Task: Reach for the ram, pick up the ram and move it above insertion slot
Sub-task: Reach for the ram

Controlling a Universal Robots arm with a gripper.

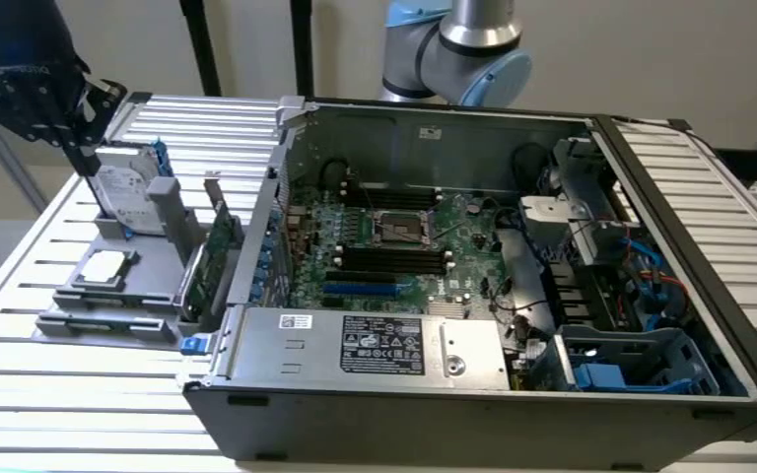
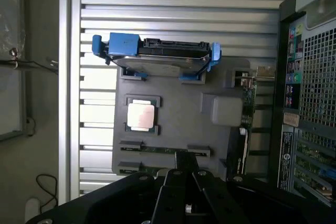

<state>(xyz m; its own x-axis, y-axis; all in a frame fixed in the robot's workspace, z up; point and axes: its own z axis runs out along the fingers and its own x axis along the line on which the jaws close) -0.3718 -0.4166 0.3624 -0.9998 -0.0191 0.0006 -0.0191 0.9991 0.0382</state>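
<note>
nearest, the open case (image 1: 484, 414) bore a white label (image 1: 381, 345) on its silver box (image 1: 473, 340), print too small to read, with the motherboard (image 1: 392, 236) and its black slots behind it. beside the case, the ram (image 2: 163, 149) stood on edge in a slot at the near end of a grey tray (image 1: 142, 271). farther back the gripper (image 1: 87, 158) hung over the white-labelled drive (image 1: 129, 187); it was shut.
</note>
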